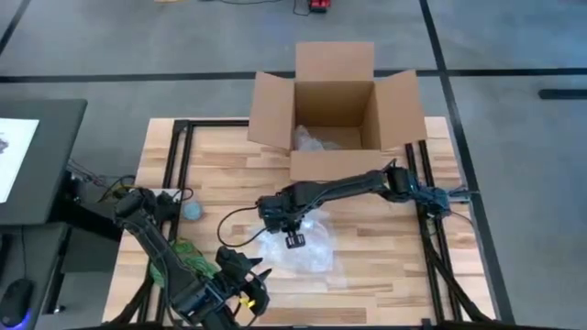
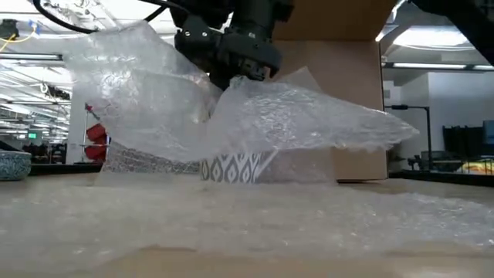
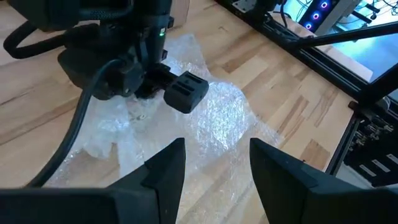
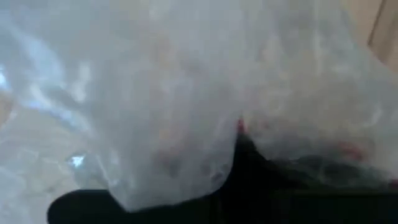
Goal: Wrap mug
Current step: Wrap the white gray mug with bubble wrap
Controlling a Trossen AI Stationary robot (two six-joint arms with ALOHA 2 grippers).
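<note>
On the wooden table (image 1: 385, 247), right fingers (image 2: 243, 73) pinch bubble wrap (image 2: 293, 116) above the mug (image 2: 235, 166); left fingers (image 3: 211, 168) released.

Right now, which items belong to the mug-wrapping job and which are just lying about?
Job:
- bubble wrap, lifted by the right gripper
- patterned mug under the wrap
- left gripper, open, waiting at the near table edge

Lying about:
- cardboard box, open, with wrap inside
- small blue bowl
</note>
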